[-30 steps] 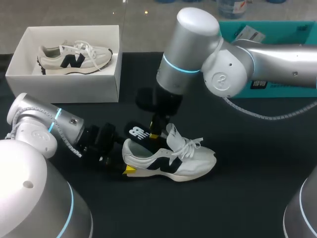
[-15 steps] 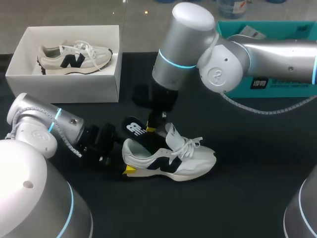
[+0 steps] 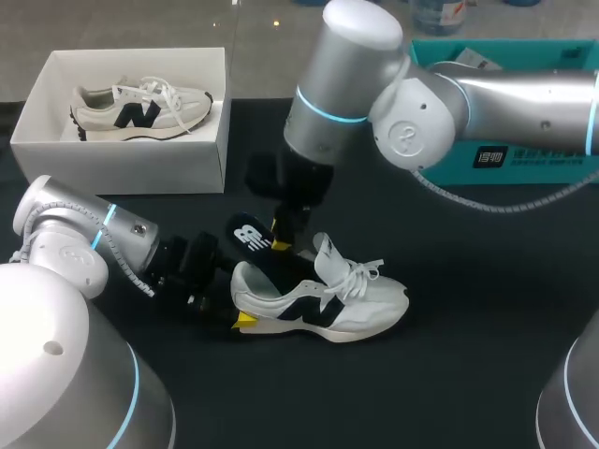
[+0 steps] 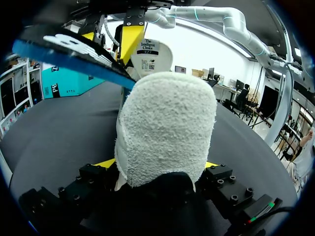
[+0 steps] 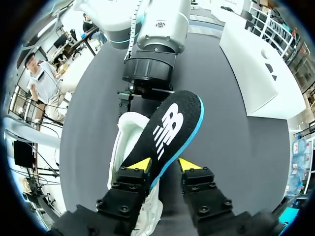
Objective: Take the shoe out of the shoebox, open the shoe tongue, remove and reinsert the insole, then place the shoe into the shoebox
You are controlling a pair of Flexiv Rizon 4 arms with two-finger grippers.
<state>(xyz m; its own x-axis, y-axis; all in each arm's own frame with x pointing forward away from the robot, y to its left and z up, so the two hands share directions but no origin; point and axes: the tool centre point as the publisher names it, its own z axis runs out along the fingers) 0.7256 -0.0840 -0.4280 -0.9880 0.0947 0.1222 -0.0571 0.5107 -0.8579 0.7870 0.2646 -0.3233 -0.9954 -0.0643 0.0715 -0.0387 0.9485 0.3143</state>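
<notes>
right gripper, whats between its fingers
The black insole, gripped between the right gripper's yellow tips, partly over the shoe; the right wrist view shows it.

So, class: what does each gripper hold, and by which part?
Left gripper clamps the shoe at its heel; right gripper pinches the insole near one end.

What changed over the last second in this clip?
The right pincer, shut on the insole, drew it farther out of the shoe, toward the shoebox. The left pincer stayed clamped on the shoe's heel. The shoe itself and the second shoe in the box did not move.
</notes>
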